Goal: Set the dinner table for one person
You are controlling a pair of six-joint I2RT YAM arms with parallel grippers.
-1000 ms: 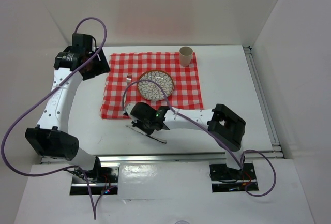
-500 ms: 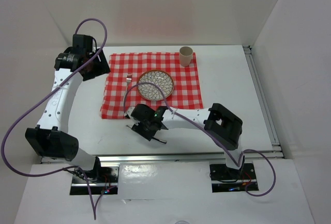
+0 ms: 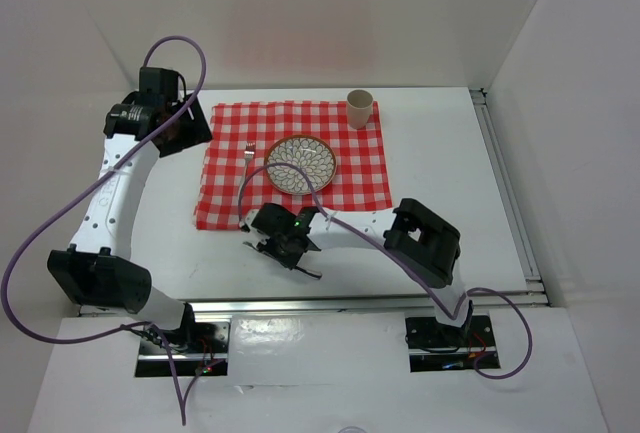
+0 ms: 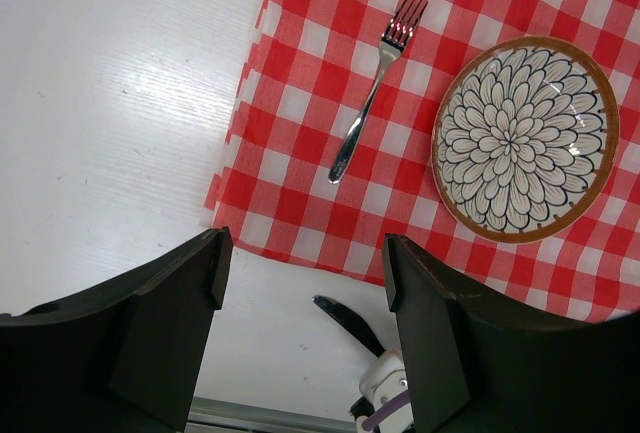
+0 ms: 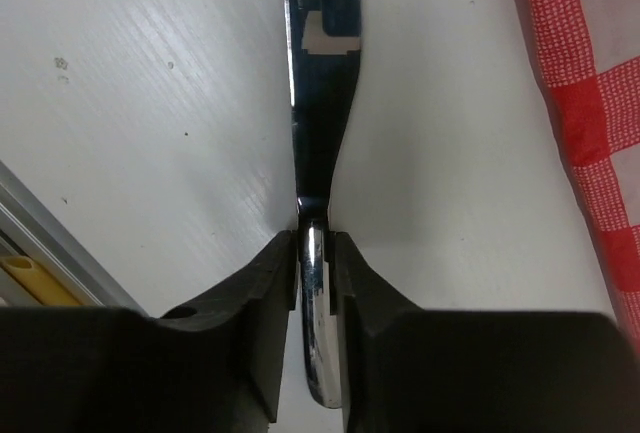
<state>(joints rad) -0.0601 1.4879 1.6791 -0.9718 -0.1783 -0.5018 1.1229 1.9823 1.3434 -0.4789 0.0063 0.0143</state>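
Observation:
The dinner table (image 3: 440,153) is a white top with a red-and-white checked cloth (image 3: 230,193) (image 4: 290,103). On the cloth lie a flower-patterned plate (image 3: 301,164) (image 4: 525,143) and a fork (image 3: 249,150) (image 4: 370,93) to its left. A knife (image 3: 312,273) (image 5: 322,103) (image 4: 350,321) lies on the bare white top just in front of the cloth. My right gripper (image 3: 283,251) (image 5: 315,243) is low over it, shut on the knife's handle. Over the cloth's far left corner my left gripper (image 3: 185,123) (image 4: 302,253) hangs open and holds nothing.
A beige cup (image 3: 360,108) stands at the cloth's far right corner. A metal rail (image 3: 370,303) runs along the table's near edge, close to the knife. White walls enclose the table on the left, back and right.
The right wrist has come down a little over the knife, and its jaws have opened and come together on the handle. The left arm has not moved.

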